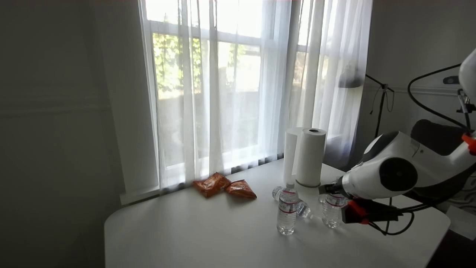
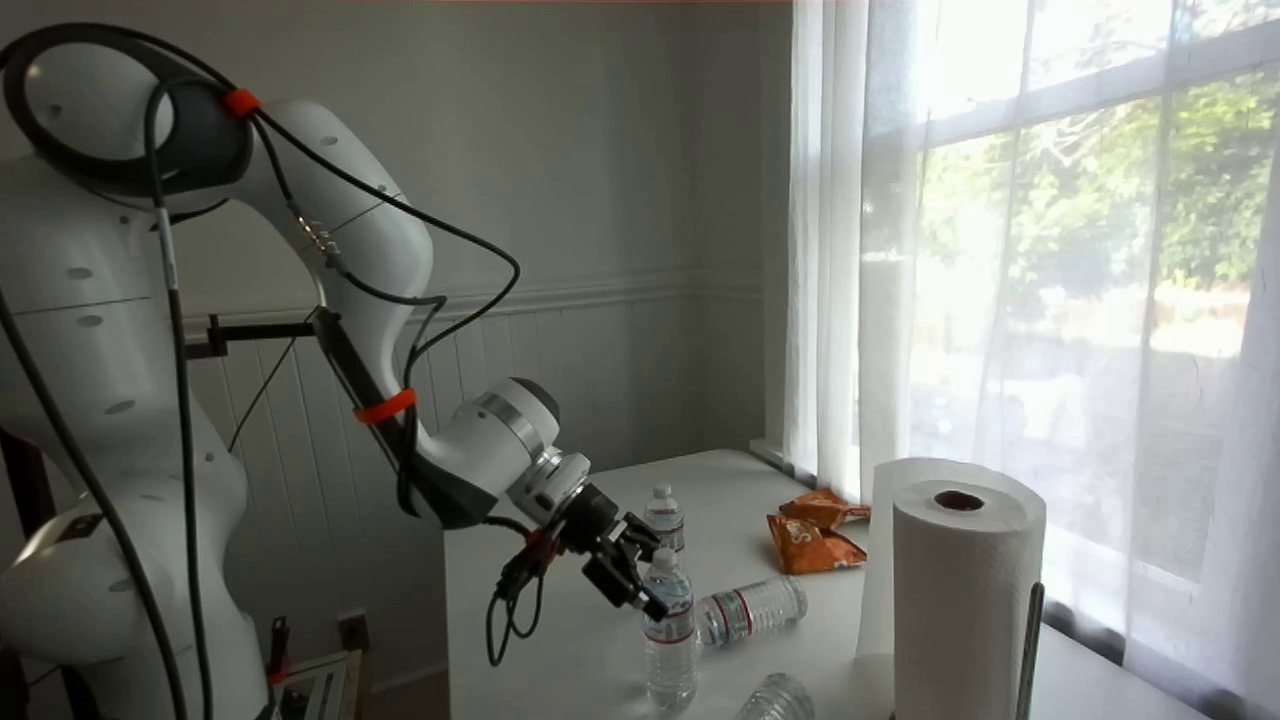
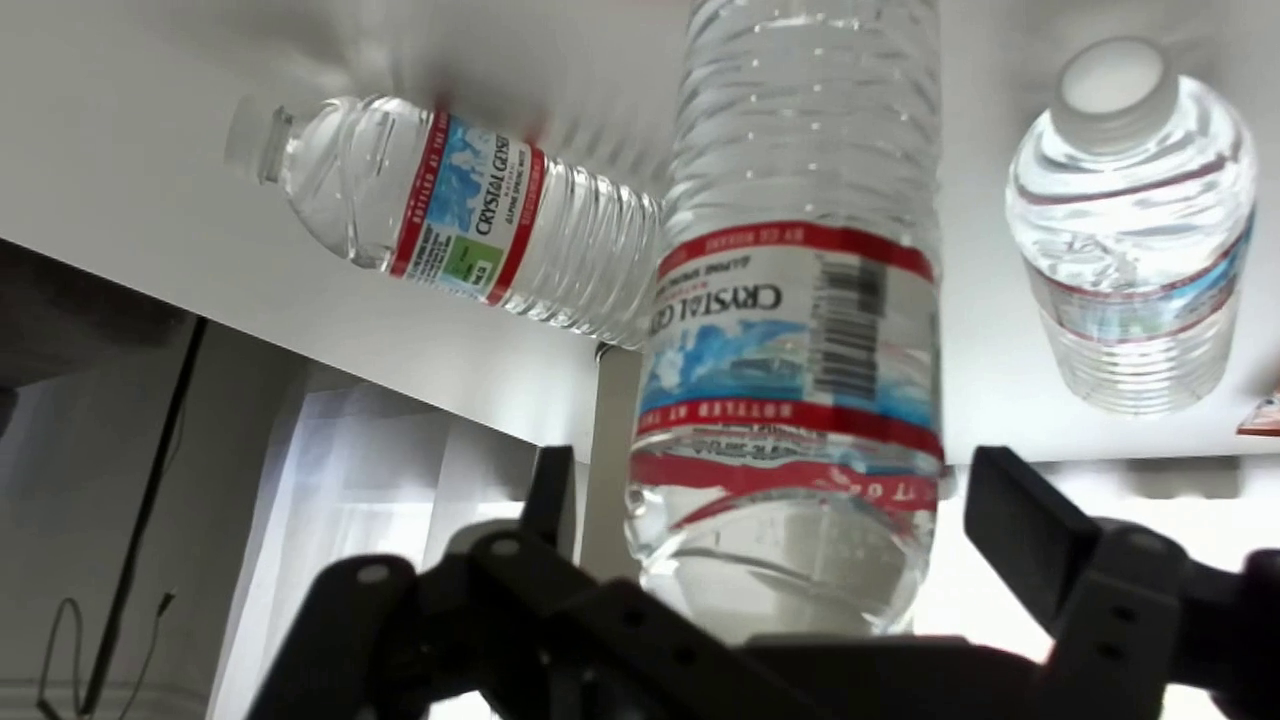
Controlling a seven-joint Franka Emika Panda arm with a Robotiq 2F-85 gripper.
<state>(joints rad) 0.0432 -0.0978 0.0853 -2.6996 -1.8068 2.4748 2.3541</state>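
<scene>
A clear water bottle (image 2: pixel 670 650) with a red-edged label stands upright on the white table. My gripper (image 3: pixel 770 470) is open around its upper part. In the wrist view, gaps show between the bottle (image 3: pixel 790 350) and both black fingers (image 3: pixel 1020 530). Another upright bottle (image 1: pixel 287 212) stands apart; in an exterior view it (image 2: pixel 664 515) is behind the gripper. One bottle (image 2: pixel 752 609) lies on its side, its cap pointing toward the arm; the wrist view has this bottle (image 3: pixel 1140 240) at right. A further lying bottle (image 3: pixel 470 215) is at left, partly cut off in an exterior view.
A white paper towel roll (image 1: pixel 311 158) stands on its holder by the window; it (image 2: pixel 965 600) is large in an exterior view. Two orange snack bags (image 1: pixel 212 184) lie near the sheer curtains (image 1: pixel 214 93). Black cables (image 2: pixel 510 600) hang below the wrist.
</scene>
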